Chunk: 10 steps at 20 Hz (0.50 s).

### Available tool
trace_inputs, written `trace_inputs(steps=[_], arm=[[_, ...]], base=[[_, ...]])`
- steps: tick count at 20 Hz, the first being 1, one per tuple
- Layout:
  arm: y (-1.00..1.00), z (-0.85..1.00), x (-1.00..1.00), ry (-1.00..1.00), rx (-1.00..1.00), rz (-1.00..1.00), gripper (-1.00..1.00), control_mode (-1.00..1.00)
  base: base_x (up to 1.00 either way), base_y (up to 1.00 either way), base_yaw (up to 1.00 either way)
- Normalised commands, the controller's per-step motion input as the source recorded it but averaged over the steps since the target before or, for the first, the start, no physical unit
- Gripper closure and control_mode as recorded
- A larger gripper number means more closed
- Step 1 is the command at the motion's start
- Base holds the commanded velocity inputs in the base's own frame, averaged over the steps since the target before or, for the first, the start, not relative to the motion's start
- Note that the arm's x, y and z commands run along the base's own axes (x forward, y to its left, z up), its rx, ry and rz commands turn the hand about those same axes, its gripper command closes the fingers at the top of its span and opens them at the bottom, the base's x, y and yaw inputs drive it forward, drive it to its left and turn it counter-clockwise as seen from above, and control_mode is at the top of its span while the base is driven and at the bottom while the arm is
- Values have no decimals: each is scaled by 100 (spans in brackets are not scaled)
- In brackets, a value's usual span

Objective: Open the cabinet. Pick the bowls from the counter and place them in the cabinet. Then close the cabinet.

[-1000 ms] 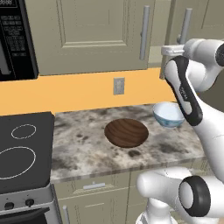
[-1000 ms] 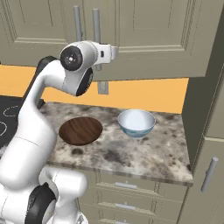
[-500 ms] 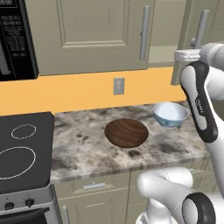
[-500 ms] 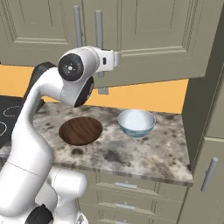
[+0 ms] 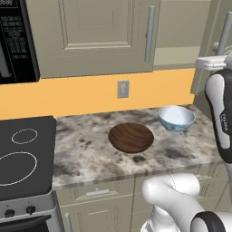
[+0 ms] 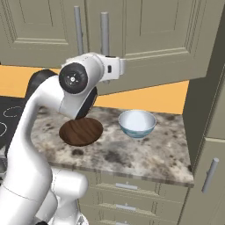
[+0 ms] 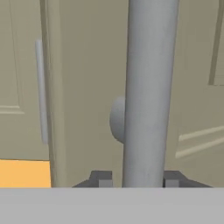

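- The counter (image 5: 90, 158) is a speckled grey-brown slab with a pale front edge. It sits on top of low drawers.
- A wide, flat brown wooden bowl (image 5: 130, 137) sits near the middle of the counter.
- A smaller, deeper white and light-blue bowl (image 5: 176, 118) sits to its right, closer to the wall. The two bowls do not touch.
- A black stove top (image 5: 25, 158) with white rings sits right beside the counter's left end.

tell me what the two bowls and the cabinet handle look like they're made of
Wide bowl: seemingly wood, dark brown with visible grain, matte. Small bowl: probably glazed ceramic, white and light blue, smooth. Cabinet handle, between the gripper fingertips: likely brushed metal, a plain grey bar with soft sheen.
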Motion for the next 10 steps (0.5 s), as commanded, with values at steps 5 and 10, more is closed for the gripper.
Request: trace_inputs(steps=[5, 10], arm=[[0, 0, -60, 0, 0, 0, 100, -100], [0, 0, -54, 0, 0, 0, 100, -100]], base=[[0, 0, 0], [0, 0, 0]])
